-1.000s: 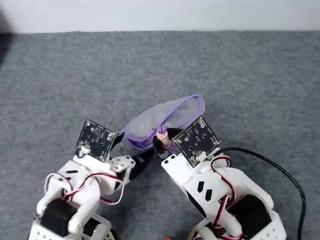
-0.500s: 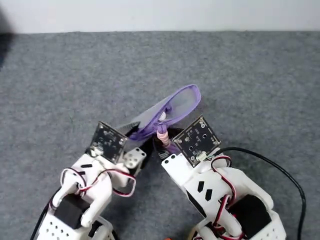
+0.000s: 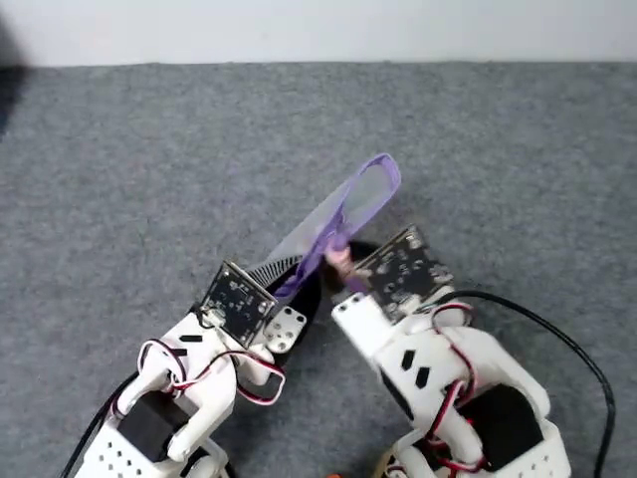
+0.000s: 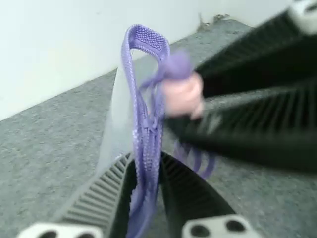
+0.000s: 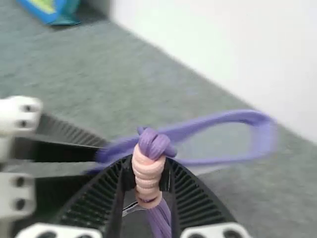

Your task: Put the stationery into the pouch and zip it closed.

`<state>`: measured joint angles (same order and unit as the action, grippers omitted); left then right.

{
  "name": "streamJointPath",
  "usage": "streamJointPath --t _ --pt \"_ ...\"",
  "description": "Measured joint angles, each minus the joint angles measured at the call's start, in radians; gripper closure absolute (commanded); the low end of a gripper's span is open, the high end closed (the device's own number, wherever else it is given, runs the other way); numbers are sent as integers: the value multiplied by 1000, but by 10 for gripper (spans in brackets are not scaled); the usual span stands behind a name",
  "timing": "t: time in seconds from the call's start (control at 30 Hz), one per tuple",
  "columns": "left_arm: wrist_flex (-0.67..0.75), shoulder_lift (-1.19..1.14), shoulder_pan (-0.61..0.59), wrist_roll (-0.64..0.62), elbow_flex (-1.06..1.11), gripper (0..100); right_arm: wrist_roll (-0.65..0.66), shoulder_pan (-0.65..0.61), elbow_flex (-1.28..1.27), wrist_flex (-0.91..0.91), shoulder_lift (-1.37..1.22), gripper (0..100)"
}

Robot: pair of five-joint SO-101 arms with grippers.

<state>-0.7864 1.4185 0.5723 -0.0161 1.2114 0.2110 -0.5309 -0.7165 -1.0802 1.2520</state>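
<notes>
Tension is my concern: left gripper (image 4: 146, 171) clamps one end of the purple-trimmed translucent pouch (image 3: 341, 212), up off the grey carpet (image 3: 149, 149), right gripper (image 5: 147, 164) pinches its pink beaded zip pull (image 5: 146, 182) (I'd draw straight along the teeth).

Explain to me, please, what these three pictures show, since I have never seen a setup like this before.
You see two small robot arms, the left arm and the right arm, at a grey table. One picture looks down from a fixed camera; the other two come from a camera on each arm's wrist. Between the arms a purple mesh pouch is held up. The left fingers clamp the pouch's zip edge; the right fingers pinch the zip pull, a pink bead on purple cord. Whether stationery is inside, I cannot tell.
</notes>
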Motion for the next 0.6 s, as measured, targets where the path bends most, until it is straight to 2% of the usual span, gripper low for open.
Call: streamJointPath --t 0.3,0.6 --pt "-57 6 -41 -46 -34 989 61 242 -2 221 -147 991" --pt "-109 -6 -55 -51 -71 989 64 345 0 500 -377 991"
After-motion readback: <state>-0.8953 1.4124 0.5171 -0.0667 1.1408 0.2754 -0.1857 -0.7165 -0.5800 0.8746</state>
